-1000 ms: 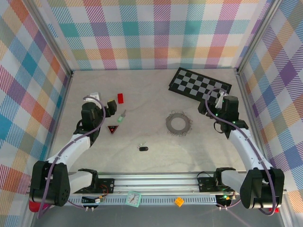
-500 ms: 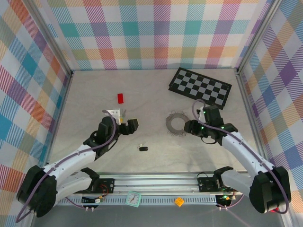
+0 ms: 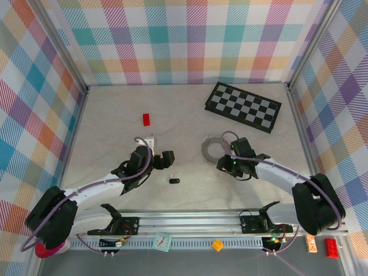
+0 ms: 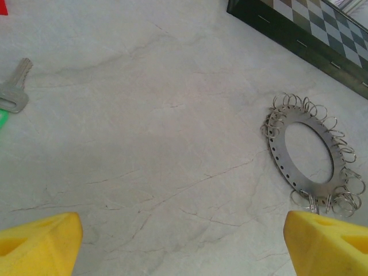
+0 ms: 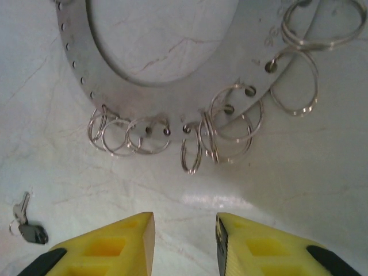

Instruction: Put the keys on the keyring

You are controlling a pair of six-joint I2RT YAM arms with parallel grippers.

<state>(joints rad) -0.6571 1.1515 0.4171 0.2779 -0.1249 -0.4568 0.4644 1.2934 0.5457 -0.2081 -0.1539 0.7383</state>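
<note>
1. A flat silver keyring (image 3: 210, 147), a metal band hung with many small wire loops, lies on a pale marbled table (image 3: 115, 109). Everything below is placed from this keyring.
2. The left gripper (image 4: 183, 244) is to the left of the keyring and well apart from it. Its yellow fingertips are spread wide, with bare table between them, and it holds nothing.
3. The right gripper (image 5: 185, 241) is just at the keyring's near edge, its tips pointing at a cluster of loops. Its jaws stand partly open with a narrow gap, and nothing is gripped.
4. The green-headed key (image 4: 14, 92) lies on the table well to the left of the keyring (its silver blade and a sliver of green show at the edge of the left wrist view).
5. The black-headed key (image 3: 173, 180) lies left of the keyring and nearer the arm bases, apart from it and from both grippers.
6. A small red brick (image 3: 146, 119) sits farther left of the keyring and towards the back wall.
7. A black-and-white chequered board (image 3: 244, 106) lies behind the keyring and slightly to its right, near but not touching.
</note>
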